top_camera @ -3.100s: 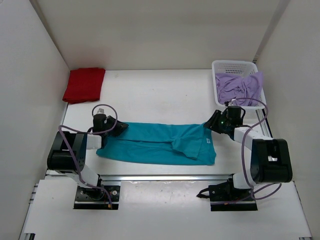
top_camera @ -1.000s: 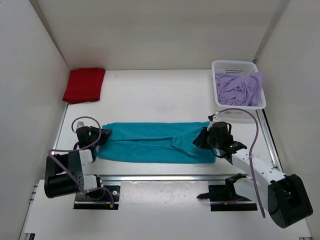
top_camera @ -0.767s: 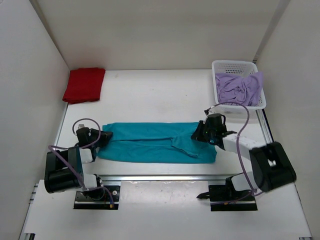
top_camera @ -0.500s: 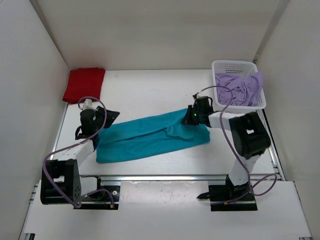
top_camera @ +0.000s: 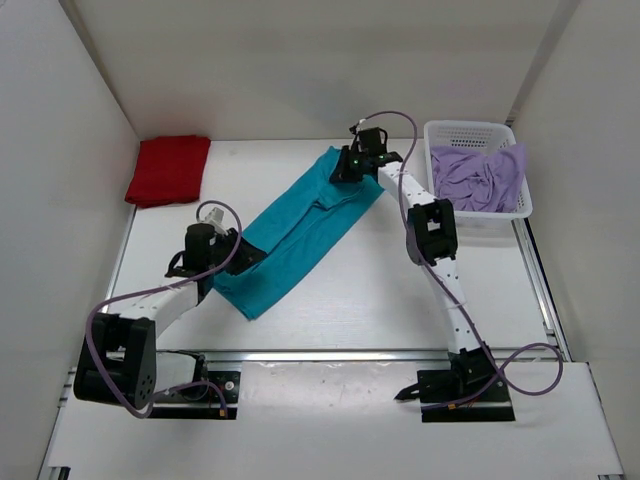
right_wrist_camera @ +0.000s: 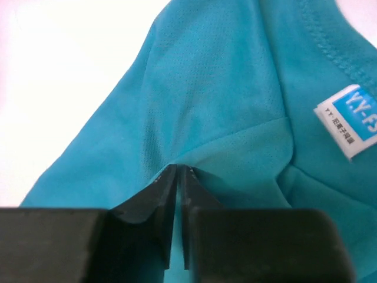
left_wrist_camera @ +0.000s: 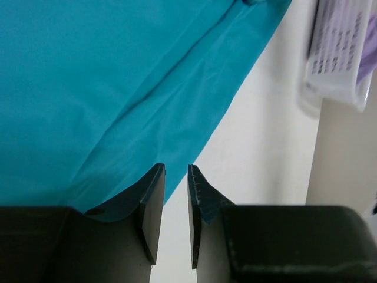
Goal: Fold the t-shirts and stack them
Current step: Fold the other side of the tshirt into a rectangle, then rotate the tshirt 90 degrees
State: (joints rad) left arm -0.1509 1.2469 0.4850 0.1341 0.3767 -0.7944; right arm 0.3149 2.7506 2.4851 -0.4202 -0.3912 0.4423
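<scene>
The teal-blue t-shirt (top_camera: 295,225) lies folded into a long strip, running diagonally from near left to the back centre. My right gripper (top_camera: 340,165) is at its far end, shut on a pinched fold of the teal cloth (right_wrist_camera: 224,88) beside the white neck label (right_wrist_camera: 352,127); the pinch shows at the right gripper (right_wrist_camera: 178,169). My left gripper (top_camera: 243,255) sits at the strip's near-left edge. There the left gripper (left_wrist_camera: 175,168) has its jaws slightly apart, bare table between them and teal cloth (left_wrist_camera: 88,88) just behind the left finger. The red t-shirt (top_camera: 168,170) lies folded at the back left. The lavender t-shirt (top_camera: 478,178) is crumpled in the basket.
The white mesh basket (top_camera: 470,127) stands at the back right, close to the right arm's stretched forearm. White walls close the table on the left, back and right. A metal rail runs along the near edge.
The right gripper has swung the teal shirt's right end from the middle right up to the back centre, turning the strip diagonal. The left gripper shifted slightly right and rose.
</scene>
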